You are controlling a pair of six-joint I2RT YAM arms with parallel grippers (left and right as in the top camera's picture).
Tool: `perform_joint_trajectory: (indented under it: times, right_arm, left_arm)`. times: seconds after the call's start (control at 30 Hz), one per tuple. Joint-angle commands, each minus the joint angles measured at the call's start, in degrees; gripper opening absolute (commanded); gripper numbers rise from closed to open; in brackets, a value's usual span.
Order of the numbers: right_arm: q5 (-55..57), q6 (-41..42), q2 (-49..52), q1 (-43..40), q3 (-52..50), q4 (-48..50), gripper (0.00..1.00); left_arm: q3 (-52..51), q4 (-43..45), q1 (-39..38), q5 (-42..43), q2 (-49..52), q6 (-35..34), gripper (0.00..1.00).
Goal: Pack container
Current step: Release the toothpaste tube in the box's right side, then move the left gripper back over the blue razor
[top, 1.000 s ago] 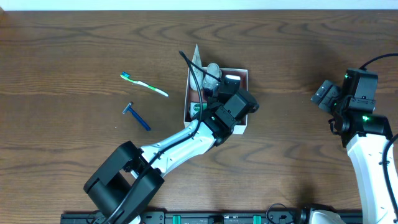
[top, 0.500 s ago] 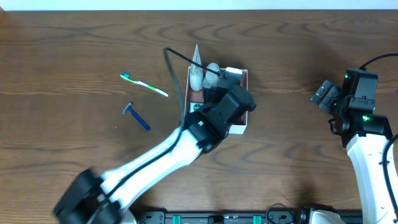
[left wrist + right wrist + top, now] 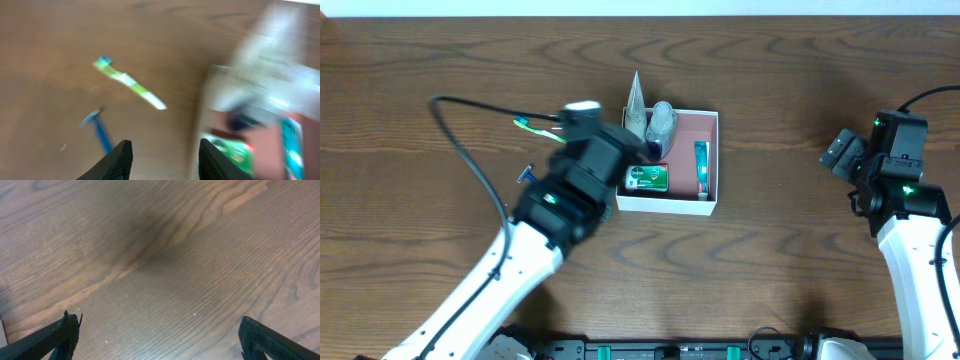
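1. Mid-table: container [image 3: 670, 204], holding green box [image 3: 648, 178], teal tube [image 3: 701, 166], clear bottle [image 3: 661, 122].
2. On table left of it: toothbrush [image 3: 129, 82] and blue razor [image 3: 99, 131], both partly hidden under left arm overhead.
3. Hovering just left of container: left gripper [image 3: 167, 160], jaws partly apart, empty.
4. Well apart at right: right gripper [image 3: 160, 340], jaws spread wide, empty.

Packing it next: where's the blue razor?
Left wrist view: the blue plastic razor lies on the brown wooden table, below the green-and-white toothbrush, left of the white-walled container.
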Motion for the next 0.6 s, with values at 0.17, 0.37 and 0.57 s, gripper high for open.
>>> perform_joint_trajectory:
  times: [0.17, 0.37, 0.57]
  right_arm:
    - [0.2, 0.7, 0.1, -0.3, 0.2, -0.1, 0.99]
    - [0.2, 0.7, 0.1, -0.3, 0.2, -0.1, 0.99]
    - [0.2, 0.7, 0.1, -0.3, 0.2, -0.1, 0.99]
  left_arm:
    - [-1.4, -1.4, 17.8, 16.3, 6.5, -7.1, 0.44]
    - [-1.4, -2.1, 23.6, 22.9, 16.5, -8.4, 0.44]
    - [-1.4, -3.0, 25.7, 26.8, 25.0, -9.3, 0.44]
